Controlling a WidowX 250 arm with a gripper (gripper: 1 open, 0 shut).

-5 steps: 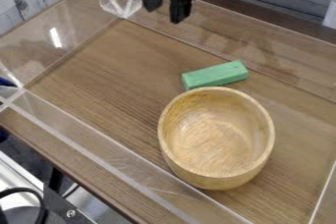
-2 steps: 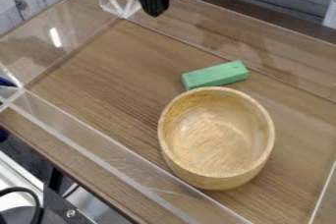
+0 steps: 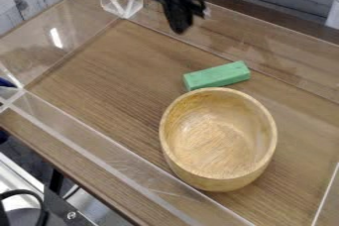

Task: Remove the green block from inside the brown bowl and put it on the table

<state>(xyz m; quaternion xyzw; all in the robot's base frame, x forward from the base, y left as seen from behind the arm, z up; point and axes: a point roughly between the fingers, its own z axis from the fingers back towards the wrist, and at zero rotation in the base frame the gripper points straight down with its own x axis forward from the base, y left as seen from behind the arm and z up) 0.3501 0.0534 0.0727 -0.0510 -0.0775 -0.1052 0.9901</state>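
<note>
The green block [image 3: 216, 75] lies flat on the wood-grain table [image 3: 106, 76], just beyond the far rim of the brown bowl [image 3: 219, 138] and outside it. The bowl's inside is bare wood with nothing in it. My gripper [image 3: 181, 25] hangs at the back of the table, pointing down, well behind and a little left of the block. Its dark fingers are drawn together to a narrow tip, shut with nothing between them. It touches neither the block nor the bowl.
Clear acrylic walls [image 3: 79, 141] edge the table along the front left, the back and the right. A clear angled bracket [image 3: 121, 0] stands at the back left corner, close to the gripper. A black cable [image 3: 20, 208] loops below the front edge.
The gripper has come down and to the right from the back edge, and its fingers have gone from spread apart to shut. Block and bowl have not moved.
</note>
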